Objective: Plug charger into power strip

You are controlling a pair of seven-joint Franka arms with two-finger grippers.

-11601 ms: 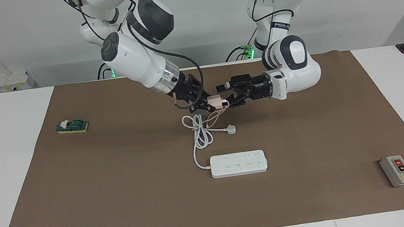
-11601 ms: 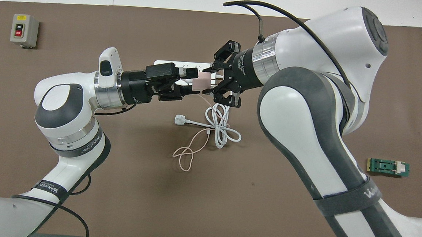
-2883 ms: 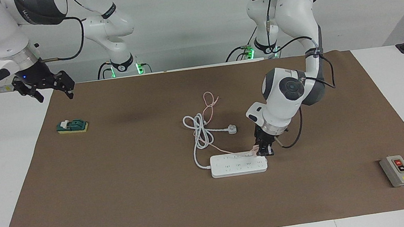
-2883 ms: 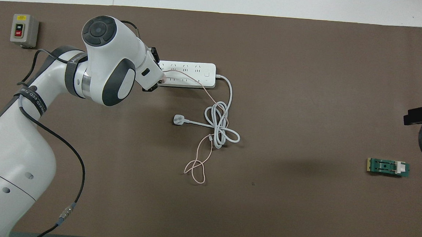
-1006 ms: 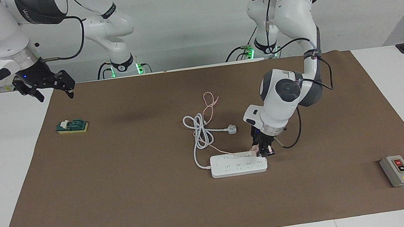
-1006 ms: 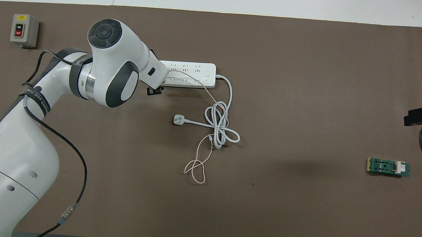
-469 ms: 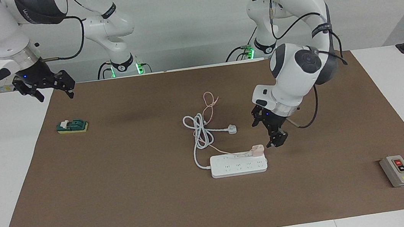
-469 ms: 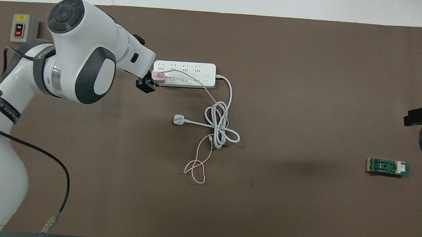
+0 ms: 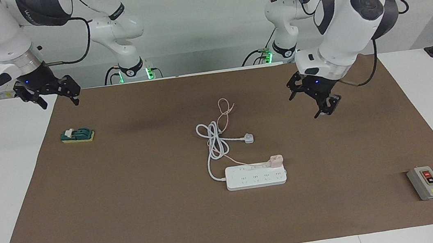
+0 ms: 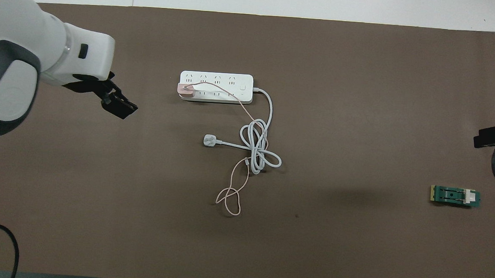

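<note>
Judging by the charger [image 9: 276, 159] seated in the strip [image 9: 256, 175], at its end toward the left arm, you're done; left hand [image 9: 321, 100] hangs released above, right hand [image 9: 52, 95] waits released.

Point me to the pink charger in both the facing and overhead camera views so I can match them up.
Facing view: the charger sits on the power strip, at the end toward the left arm, in the row nearer the robots.
Overhead view: the charger is on the same end of the power strip, low in the picture's strip.
Shared landmark: the white three-pin plug, nearer the robots than the strip.
</note>
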